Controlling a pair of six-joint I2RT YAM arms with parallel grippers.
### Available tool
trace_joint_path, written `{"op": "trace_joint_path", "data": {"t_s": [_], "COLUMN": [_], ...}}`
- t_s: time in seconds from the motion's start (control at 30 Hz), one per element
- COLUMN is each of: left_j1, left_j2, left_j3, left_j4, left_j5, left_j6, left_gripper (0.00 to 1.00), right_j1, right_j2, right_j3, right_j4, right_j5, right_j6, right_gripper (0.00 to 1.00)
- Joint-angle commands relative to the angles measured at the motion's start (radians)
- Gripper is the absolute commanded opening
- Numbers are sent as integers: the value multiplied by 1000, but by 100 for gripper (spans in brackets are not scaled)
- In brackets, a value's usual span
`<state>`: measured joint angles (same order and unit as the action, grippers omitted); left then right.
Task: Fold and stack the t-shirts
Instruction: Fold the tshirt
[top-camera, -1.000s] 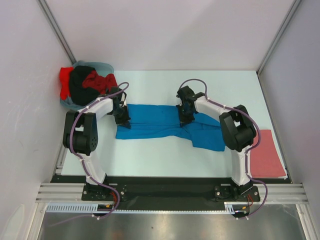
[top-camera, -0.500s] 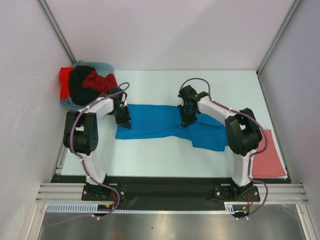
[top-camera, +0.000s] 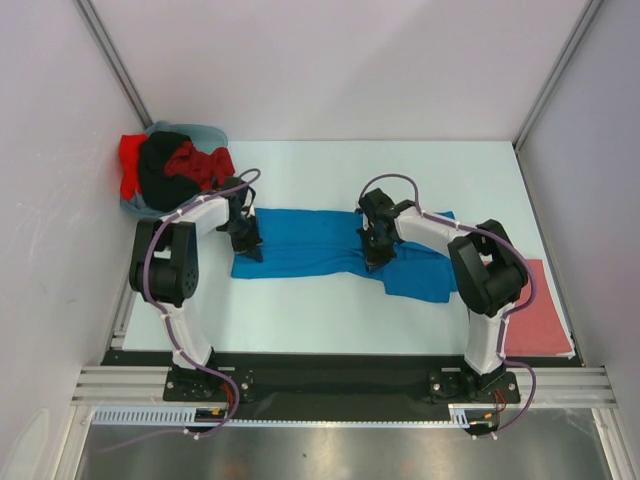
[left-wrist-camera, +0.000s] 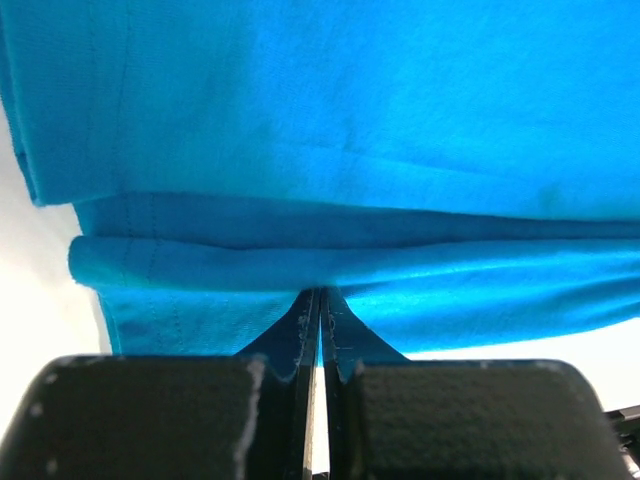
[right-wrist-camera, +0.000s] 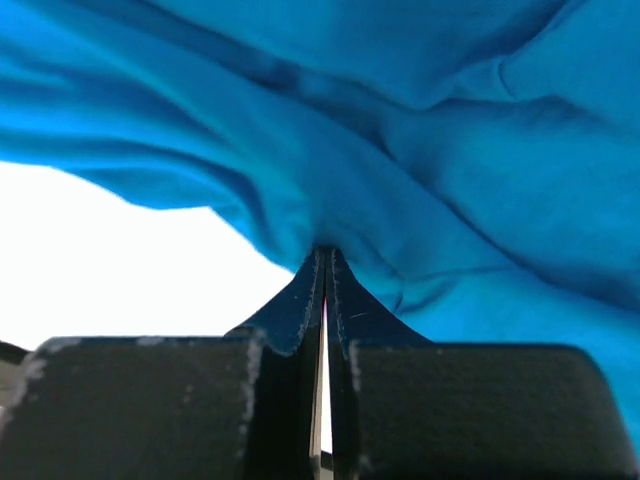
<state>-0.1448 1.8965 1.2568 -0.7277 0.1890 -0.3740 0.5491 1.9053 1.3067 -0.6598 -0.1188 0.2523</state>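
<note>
A bright blue t-shirt lies as a long band across the middle of the table, its right part bunched and wrinkled. At the band's left end my left gripper is shut, its tips pinching a fold at the near edge of the blue cloth. Further right, my right gripper is also shut, and its tips nip a wrinkled ridge of the same shirt. A dull pinkish-red t-shirt lies folded flat at the table's front right.
A heap of bright red and black shirts sits in a grey-blue basket in the back left corner. White walls stand close on the left, back and right. The black rail with both arm bases runs along the near edge.
My right gripper has shifted slightly right and nearer along the blue shirt and now pinches it again; its elbow swung right. The shirt's right part has spread a little. The left arm has barely moved.
</note>
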Motion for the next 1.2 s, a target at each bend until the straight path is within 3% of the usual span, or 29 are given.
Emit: {"op": "trace_joint_path", "data": {"t_s": [0.0, 0.37, 0.67, 0.93, 1.07, 1.17], "left_j1": [-6, 13, -12, -110, -173, -219], "left_j2": [16, 6, -117, -105, -103, -102], "left_j3": [-3, -49, -19, 88, 102, 101], "left_j4": [-9, -65, -105, -69, 0, 79], "left_j5": [-29, -131, -122, 21, 119, 226], "left_j6": [6, 46, 72, 47, 53, 53], "left_gripper": [5, 4, 9, 11, 13, 21], "right_j1": [-8, -28, -32, -34, -101, -202], "right_j2": [26, -94, -124, -112, -198, -273], "right_j3": [-33, -207, -60, 8, -40, -121], "right_j4": [45, -18, -49, -86, -118, -142], "right_j5": [18, 15, -39, 10, 33, 15], "right_j6": [-13, 8, -1, 15, 51, 100], "right_gripper": [0, 0, 0, 29, 35, 51]}}
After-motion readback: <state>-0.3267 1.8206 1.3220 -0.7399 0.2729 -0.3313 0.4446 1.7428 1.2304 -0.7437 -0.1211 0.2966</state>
